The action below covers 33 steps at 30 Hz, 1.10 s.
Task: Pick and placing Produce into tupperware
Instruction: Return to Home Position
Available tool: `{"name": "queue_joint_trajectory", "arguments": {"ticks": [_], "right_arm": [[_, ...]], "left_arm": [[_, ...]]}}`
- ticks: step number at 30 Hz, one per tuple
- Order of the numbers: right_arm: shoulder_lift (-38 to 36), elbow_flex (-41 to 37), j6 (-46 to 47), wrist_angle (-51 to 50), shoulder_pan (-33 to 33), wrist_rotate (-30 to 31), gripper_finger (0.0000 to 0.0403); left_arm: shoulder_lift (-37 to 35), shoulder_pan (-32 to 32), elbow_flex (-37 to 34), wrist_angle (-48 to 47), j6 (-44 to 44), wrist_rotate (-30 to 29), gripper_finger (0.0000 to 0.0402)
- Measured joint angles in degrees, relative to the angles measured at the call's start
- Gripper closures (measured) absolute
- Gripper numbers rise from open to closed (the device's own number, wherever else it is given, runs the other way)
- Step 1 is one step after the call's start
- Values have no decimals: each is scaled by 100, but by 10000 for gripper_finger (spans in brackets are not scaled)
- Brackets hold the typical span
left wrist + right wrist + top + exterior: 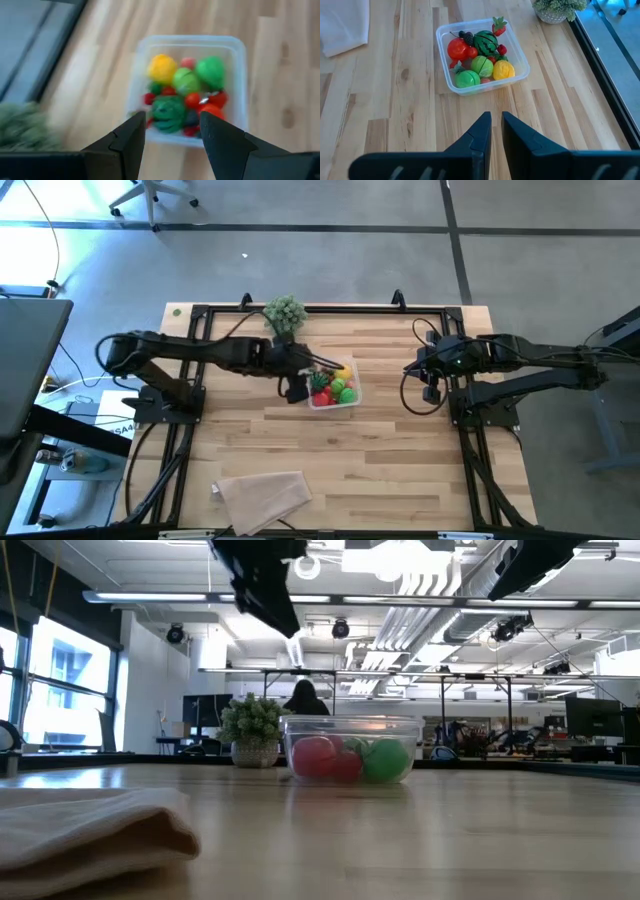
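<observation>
The clear tupperware stands on its base on the wooden table, about at the centre. Inside it lies the produce: red, green and yellow pieces, among them a striped dark green watermelon ball. A strawberry leans on one rim. My left gripper hangs open above the tupperware's left side, with nothing between its fingers. My right gripper waits shut over the table's right part, away from the tupperware, also holding nothing.
A bushy grey-green plant stands at the far edge just behind the tupperware. A folded beige cloth lies at the near left. Bare wood stretches between the tupperware and the right arm. A person sits in the room beyond.
</observation>
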Motion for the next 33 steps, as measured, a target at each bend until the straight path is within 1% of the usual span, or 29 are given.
{"name": "queue_joint_trajectory", "arguments": {"ticks": [2, 4, 7, 11, 15, 17, 18, 20, 23, 26, 28, 30, 31, 33], "right_arm": [[2, 0, 0, 0, -2, 0, 368], [0, 1, 0, 0, -1, 0, 368], [1, 2, 0, -2, -1, 0, 368], [0, 2, 0, 0, -2, 1, 368], [0, 2, 1, 0, 0, -1, 368], [2, 1, 0, 0, -1, -1, 368], [0, 2, -1, 0, -2, 0, 368], [2, 1, 0, 0, -2, -1, 368], [0, 0, -1, 0, -2, -1, 368], [0, 0, -1, 0, -1, -1, 368], [1, 2, 1, 0, -1, 0, 368], [2, 1, -1, 0, -1, -1, 368], [2, 2, -1, 0, -2, 1, 368], [2, 2, 1, 0, 0, -1, 368]], "left_arm": [[-140, -3, 0, -93, -11, -182, 226], [-307, -9, -31, -293, 29, -179, 230], [-544, -15, -103, -237, 70, -130, 249], [-1030, -13, -295, -259, 133, -127, 299], [-1811, -47, -717, -126, 113, -79, 362], [-2278, -48, -998, 253, 123, 108, 389], [-2520, -48, -1151, 390, 152, 190, 395], [-3027, -48, -1486, 863, 271, 416, 390], [-3713, -37, -1972, 1292, 448, 780, 375], [-4375, -37, -2380, 1548, 547, 1293, 370], [-4736, -37, -2608, 1772, 544, 1796, 373], [-5080, -37, -2765, 1796, 659, 2361, 381], [-5250, -37, -2827, 1817, 694, 2549, 387], [-5634, -38, -2971, 1845, 682, 2660, 397]]}}
